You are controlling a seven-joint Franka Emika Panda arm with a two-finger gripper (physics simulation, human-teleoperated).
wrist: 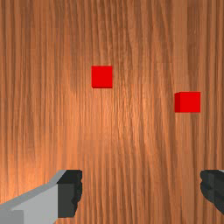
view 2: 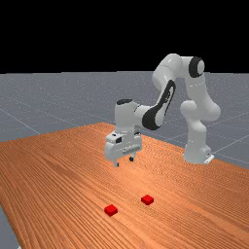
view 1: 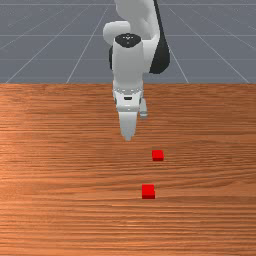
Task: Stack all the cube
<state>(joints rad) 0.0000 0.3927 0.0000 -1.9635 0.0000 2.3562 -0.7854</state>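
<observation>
My gripper (view 1: 128,138) hangs above the table in the front view, pointing down, up and to the left of both red cubes. In the far view the gripper (view 2: 124,161) is well above the wood, its two fingers apart. Two red cubes lie separately on the table: one nearer the arm's base (view 1: 157,155) (view 2: 147,200) (wrist: 102,76), the other farther from it (view 1: 148,192) (view 2: 111,210) (wrist: 190,102). The wrist view has the open gripper (wrist: 141,192) with bare wood between its fingers; neither cube is touched.
The orange-brown table (view 1: 60,150) extends around the cubes on every side. At the far view's right the arm's base stands on the wood, and the arm reaches over the table from there.
</observation>
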